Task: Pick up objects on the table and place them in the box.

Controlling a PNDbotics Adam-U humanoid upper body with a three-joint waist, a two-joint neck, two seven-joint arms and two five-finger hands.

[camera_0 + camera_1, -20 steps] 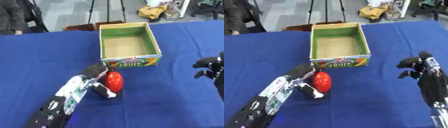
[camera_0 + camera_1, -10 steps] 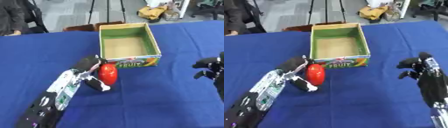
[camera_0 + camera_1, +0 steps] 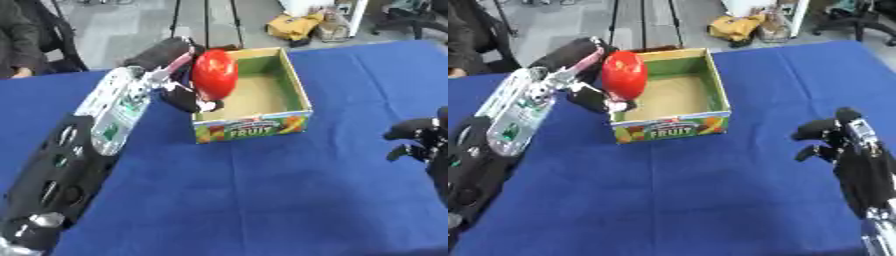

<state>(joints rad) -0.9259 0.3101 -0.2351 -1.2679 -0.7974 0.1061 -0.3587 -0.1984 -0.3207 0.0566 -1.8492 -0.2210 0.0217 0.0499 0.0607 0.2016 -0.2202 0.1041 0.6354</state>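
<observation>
The red object, smooth, glossy and roughly egg-shaped, is up off the table and sits over the left wall of the box, at the near-left part of the opening, with its lower end about level with the rim. It is held in the left hand, whose dark fingers curl round its left side and underneath it, so the object sits to the right of the palm, on the box side, with a finger showing just below it against the inside of the box. The left arm runs up from the lower left corner in a long diagonal, black with a silvery forearm. The box is an open cardboard one, green inside its walls with a tan floor, and its near face carries a bright fruit print; nothing else can be seen inside it. It stands on a table covered in blue cloth. Well apart, at the right edge, the right hand hovers with its fingers curled and holding nothing.
</observation>
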